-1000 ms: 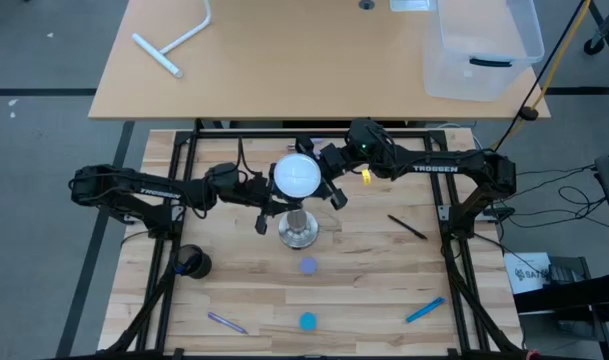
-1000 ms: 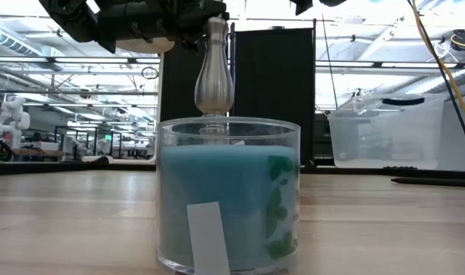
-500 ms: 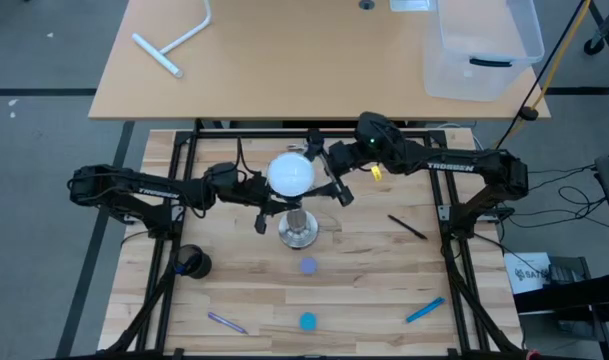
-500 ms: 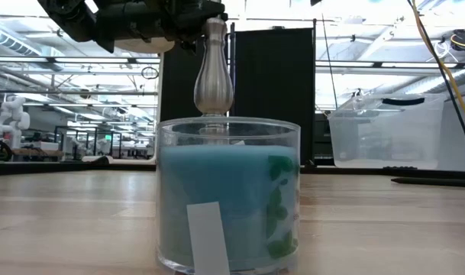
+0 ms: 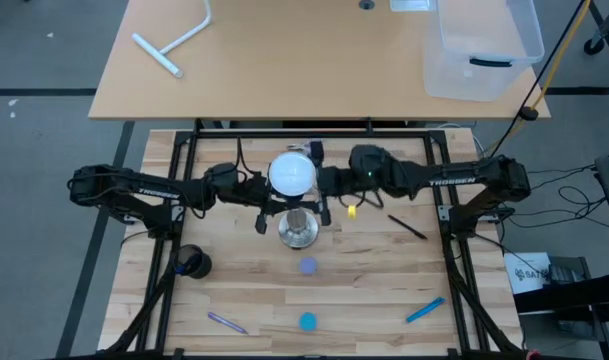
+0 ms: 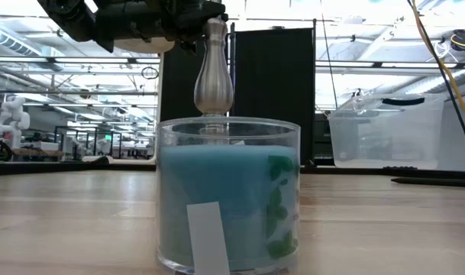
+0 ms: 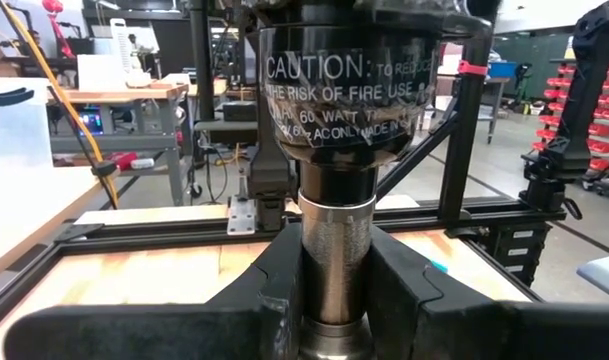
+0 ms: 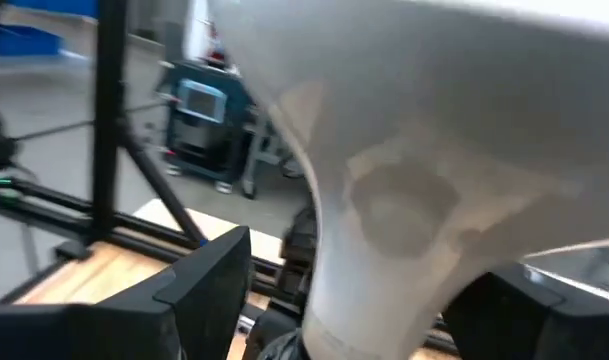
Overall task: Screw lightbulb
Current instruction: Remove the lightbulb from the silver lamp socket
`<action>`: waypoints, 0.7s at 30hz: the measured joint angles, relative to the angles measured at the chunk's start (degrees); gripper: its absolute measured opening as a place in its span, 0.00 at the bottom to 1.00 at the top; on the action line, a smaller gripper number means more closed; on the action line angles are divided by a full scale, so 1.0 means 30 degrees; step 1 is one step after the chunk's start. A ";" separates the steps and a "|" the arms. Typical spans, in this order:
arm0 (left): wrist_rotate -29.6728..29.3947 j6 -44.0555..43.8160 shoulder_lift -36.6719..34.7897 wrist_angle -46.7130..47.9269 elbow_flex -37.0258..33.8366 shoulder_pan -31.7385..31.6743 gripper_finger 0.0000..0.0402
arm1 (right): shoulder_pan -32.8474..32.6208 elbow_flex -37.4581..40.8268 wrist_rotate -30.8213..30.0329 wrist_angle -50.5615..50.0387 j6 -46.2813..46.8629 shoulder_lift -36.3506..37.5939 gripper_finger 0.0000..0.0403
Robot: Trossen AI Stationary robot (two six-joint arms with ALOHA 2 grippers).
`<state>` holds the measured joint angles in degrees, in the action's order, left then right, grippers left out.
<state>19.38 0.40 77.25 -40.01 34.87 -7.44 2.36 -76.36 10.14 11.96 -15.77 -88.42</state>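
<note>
Mid-screw at frame centre: left claw [image 7: 329, 290] clamps socket stand [image 7: 334, 245]; right claw [image 8: 344, 300] released around lightbulb [image 5: 293, 174], next re-grip and twist.

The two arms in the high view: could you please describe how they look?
Both arms are dark, slim and jointed, with white TROSSEN lettering on the left arm and the right arm. Black cables run along them. A green light glows near the right end effector, with a yellow tag beside it.

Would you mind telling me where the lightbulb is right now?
In the high view the lightbulb sits mid-table atop the socket stand, between the left gripper clamping the stand's post and the right gripper beside it.
</note>
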 joint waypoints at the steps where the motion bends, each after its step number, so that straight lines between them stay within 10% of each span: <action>1: -0.0021 0.0000 0.0000 0.0001 0.0000 0.0000 0.19 | -0.0309 0.0000 -0.0930 -0.0041 -0.0006 -0.0007 0.70; 9: -0.0082 0.0006 0.0007 0.0012 0.0000 0.0000 0.19 | -0.2525 0.0000 -0.8616 0.1194 -0.1437 -0.0630 0.70; 21: -0.0209 -0.0034 0.0007 0.0007 0.0000 -0.0015 0.19 | -0.3966 0.0117 -1.3079 0.3949 -0.4569 -0.2027 0.70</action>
<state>18.75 0.30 77.28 -39.99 34.87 -7.49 -9.54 -76.01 -29.10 23.81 -29.48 -94.50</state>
